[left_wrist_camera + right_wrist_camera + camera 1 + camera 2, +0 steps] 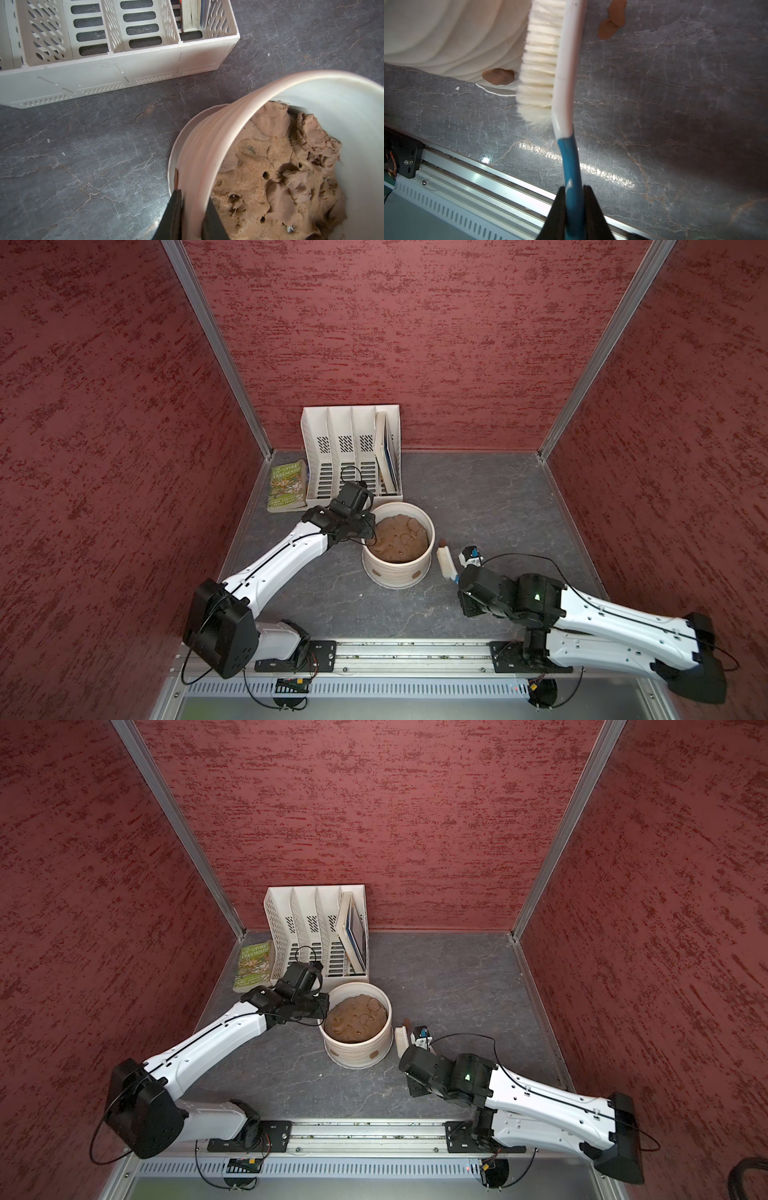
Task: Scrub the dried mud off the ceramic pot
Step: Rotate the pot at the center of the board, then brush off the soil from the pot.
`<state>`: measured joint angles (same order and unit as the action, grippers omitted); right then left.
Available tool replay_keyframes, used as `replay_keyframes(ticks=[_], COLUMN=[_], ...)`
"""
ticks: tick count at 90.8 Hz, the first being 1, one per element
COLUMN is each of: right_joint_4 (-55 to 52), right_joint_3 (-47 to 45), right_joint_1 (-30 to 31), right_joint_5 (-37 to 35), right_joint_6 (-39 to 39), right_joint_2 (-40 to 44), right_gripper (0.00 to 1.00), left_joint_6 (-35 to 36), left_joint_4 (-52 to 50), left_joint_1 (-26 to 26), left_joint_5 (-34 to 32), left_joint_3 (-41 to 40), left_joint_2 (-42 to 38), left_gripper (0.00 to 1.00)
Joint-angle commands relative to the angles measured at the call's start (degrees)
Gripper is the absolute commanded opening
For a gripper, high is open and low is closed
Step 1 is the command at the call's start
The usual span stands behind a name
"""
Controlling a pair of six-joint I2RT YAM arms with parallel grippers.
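At mid-frame in both top views, L gripper (367,536) is clamped on the left rim of the ceramic pot (397,572). L wrist cam shows the jaws straddling the wall, one outside, one inside. L arm (282,556) slants up-right from lower left. R gripper (574,193) is closed tight on the blue handle of a brush (564,72), a grip hidden under the wrist in top views. R arm (615,618) enters from lower right. Bristles (539,62) face the pot's ridged wall; contact unclear. Dried mud (498,76) sits low on the wall by the bristles, w/ loose brown flakes (611,22) on the table. Top views add the soil mound (399,537) in the pot, file organiser (353,448) behind it and green book (286,485) at its left. Grey stone-look table (478,497), red textured walls (415,323).
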<state>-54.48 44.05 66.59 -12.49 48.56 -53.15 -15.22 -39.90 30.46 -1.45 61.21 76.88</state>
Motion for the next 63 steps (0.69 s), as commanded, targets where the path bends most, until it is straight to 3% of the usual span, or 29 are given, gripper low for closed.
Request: replay_keyframes(ticks=[1,31,63], right_joint_4=[3.4,6.6,12.3], right_joint_3=[-0.5,0.1,3.9], right_joint_1=[-0.3,-0.9,-12.7], right_joint_5=[1.0,2.8,8.0], right_joint_6=[-1.6,-3.4,-10.0], right_joint_2=[-1.0,-4.0,-14.4], right_gripper=[0.00,0.00,0.00], left_joint_6=[4.1,3.2,4.3], left_joint_4=[-3.3,-2.9,-3.7], left_joint_1=[0.9,1.0,2.0], left_joint_5=[7.5,8.4,8.4], left_joint_3=[2.3,2.5,3.9], left_joint_2=[-2.1,-1.7,-0.9], left_gripper=[0.00,0.00,0.00])
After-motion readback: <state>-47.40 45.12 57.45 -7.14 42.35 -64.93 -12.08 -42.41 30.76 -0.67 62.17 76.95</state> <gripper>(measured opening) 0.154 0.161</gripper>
